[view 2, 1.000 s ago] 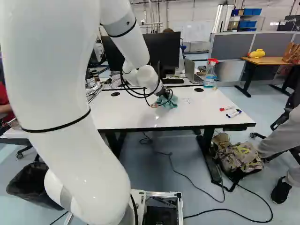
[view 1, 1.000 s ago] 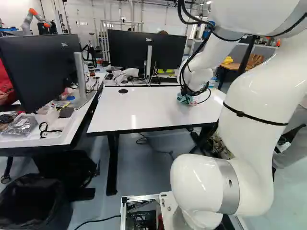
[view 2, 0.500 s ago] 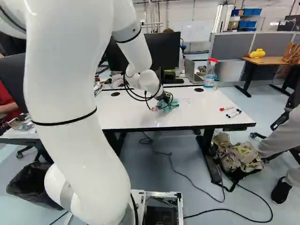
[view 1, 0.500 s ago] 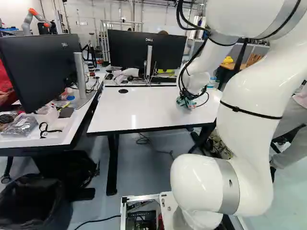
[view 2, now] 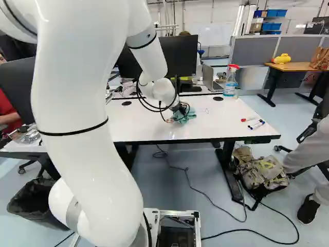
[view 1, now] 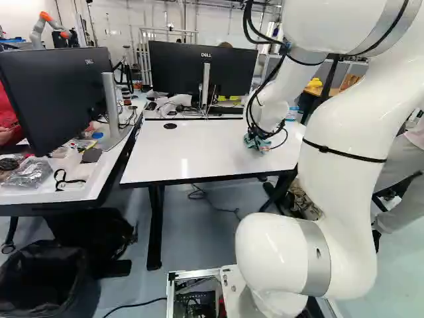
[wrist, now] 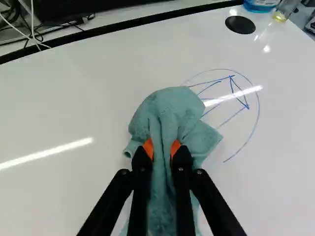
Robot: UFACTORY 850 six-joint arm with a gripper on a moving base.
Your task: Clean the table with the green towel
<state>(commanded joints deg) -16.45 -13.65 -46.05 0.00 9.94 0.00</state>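
Observation:
In the right base view the gripper point(view 2: 181, 109) is low over the white table point(view 2: 154, 129), with the green towel point(view 2: 189, 116) bunched beneath it. The wrist view shows the gripper point(wrist: 162, 150) shut on the green towel point(wrist: 177, 105), a fold of cloth pinched between both orange pads. The towel spreads ahead of the fingers and lies on the tabletop. Blue pen marks point(wrist: 231, 91), a partial curve with several straight strokes, are on the table just beyond and beside the towel; part of them may be hidden under it.
A spray bottle point(view 2: 230, 81) stands at the table's back right. Markers point(view 2: 255, 124) lie near its right edge. Monitors point(view 1: 202, 69) stand behind the table. A second desk point(view 1: 50, 192) with a monitor is at the left. Another robot point(view 1: 50, 25) stands far back.
The upper arm has shifted noticeably, while the gripper and the towel in it have moved only a little across the table. Fewer blue marks show beside the towel in the right base view.

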